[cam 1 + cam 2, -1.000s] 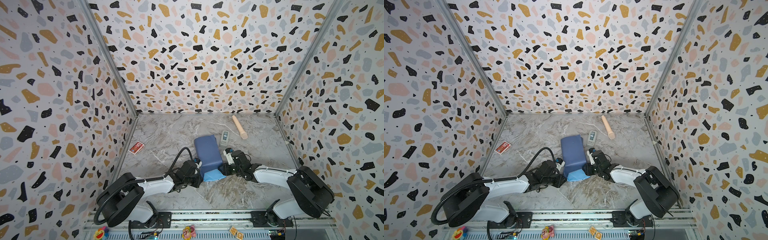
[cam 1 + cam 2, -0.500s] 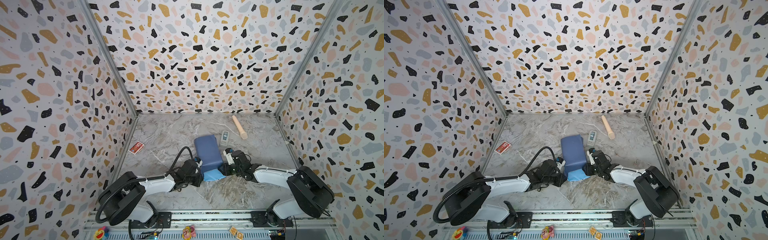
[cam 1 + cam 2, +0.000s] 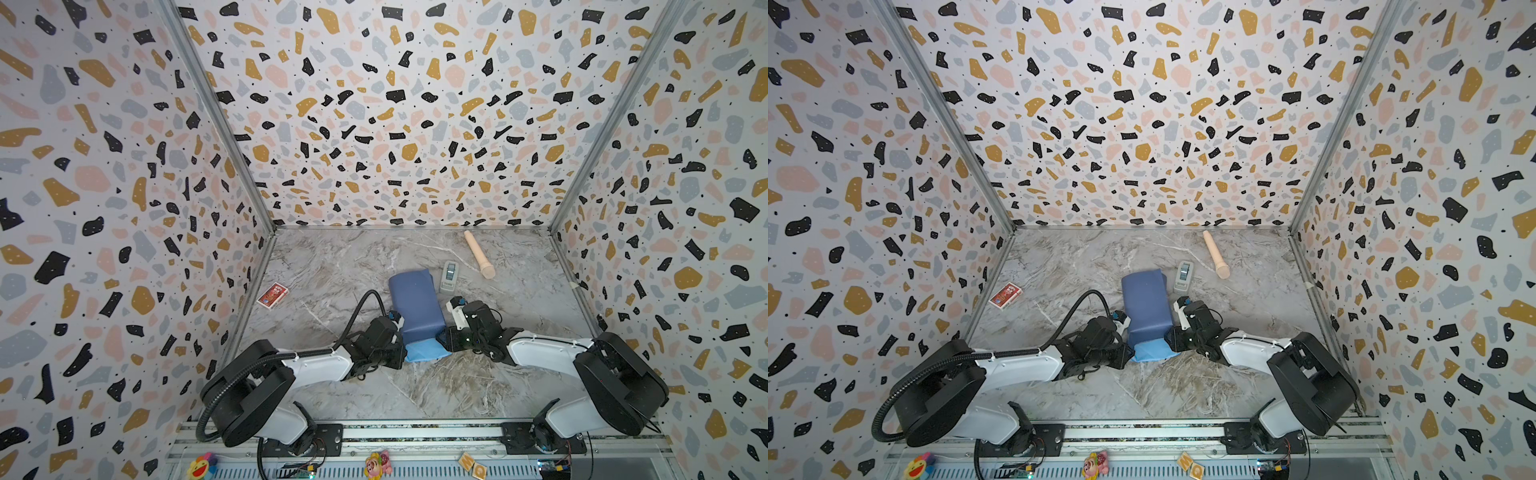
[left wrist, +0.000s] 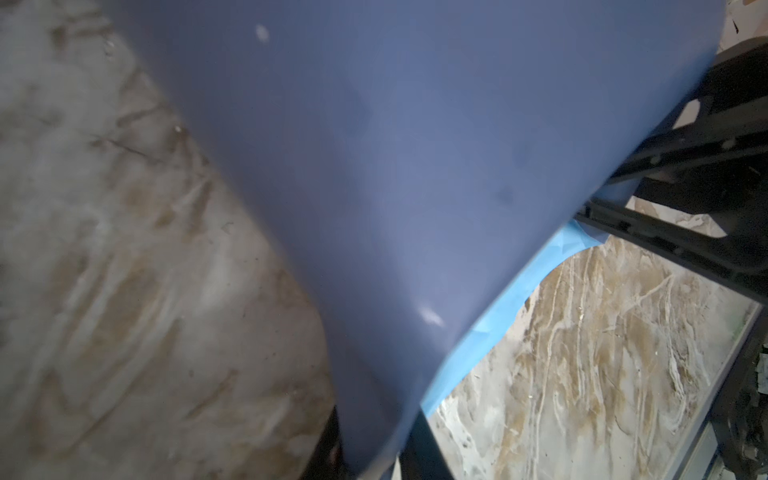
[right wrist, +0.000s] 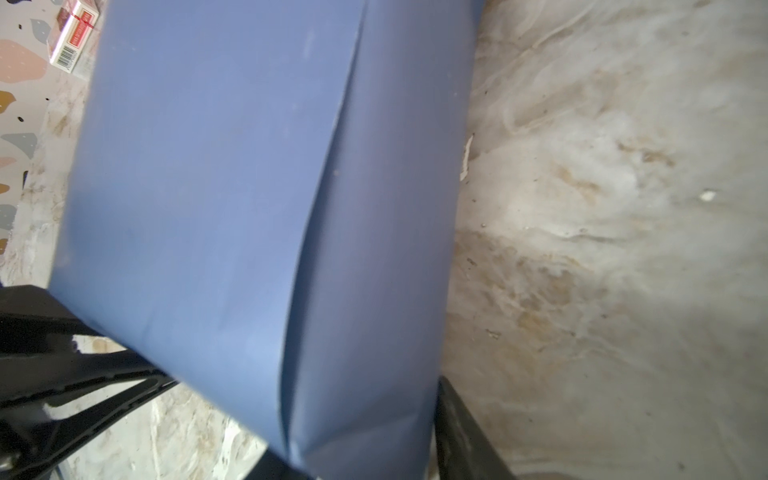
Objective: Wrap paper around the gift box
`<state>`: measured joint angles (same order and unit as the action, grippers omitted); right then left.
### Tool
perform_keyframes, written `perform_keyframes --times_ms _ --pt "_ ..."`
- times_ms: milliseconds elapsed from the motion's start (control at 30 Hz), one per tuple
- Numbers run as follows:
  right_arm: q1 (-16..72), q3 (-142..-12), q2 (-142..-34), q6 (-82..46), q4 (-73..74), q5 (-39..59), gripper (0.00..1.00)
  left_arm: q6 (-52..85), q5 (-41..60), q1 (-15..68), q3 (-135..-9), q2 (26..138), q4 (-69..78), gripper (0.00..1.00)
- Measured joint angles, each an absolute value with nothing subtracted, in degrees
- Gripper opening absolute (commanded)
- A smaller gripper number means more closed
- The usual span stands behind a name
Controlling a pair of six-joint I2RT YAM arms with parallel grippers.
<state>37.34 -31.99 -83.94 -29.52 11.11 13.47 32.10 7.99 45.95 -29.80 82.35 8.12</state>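
In both top views the paper (image 3: 415, 303) forms a smooth, matte, boxy blue bundle mid-table (image 3: 332, 270), with the left gripper (image 3: 402, 351) and right gripper (image 3: 443, 337) at its near corners. In the left wrist view, narrow black fingers (image 4: 422, 453) pinch a paper fold. In the right wrist view, wider-set fingers (image 5: 461, 432) seemingly clamp the bundle's creased end.

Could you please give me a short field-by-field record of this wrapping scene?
paper: dull-blue side out, folded into a long bundle mid-table; light-blue flap at its near end
gift box: not visible; presumably inside the paper
left end effector: at bundle's near left corner, paper between its fingers, grip unclear
right end effector: holding bundle's near right corner
clutter: red card pack left, grey tape dispenser and beige rod behind
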Motion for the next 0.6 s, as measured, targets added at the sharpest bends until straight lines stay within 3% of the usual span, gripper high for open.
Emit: perform_keyframes --times_ms 300,600 --pt "37.3 -31.3 -83.0 -30.3 11.5 14.1 0.44 36.9 3.9 46.4 -29.8 81.5 6.8 0.12" --pt "37.6 -29.7 -81.0 -32.6 13.1 16.6 0.43 42.6 -1.8 48.9 -31.7 81.1 2.9 0.13"
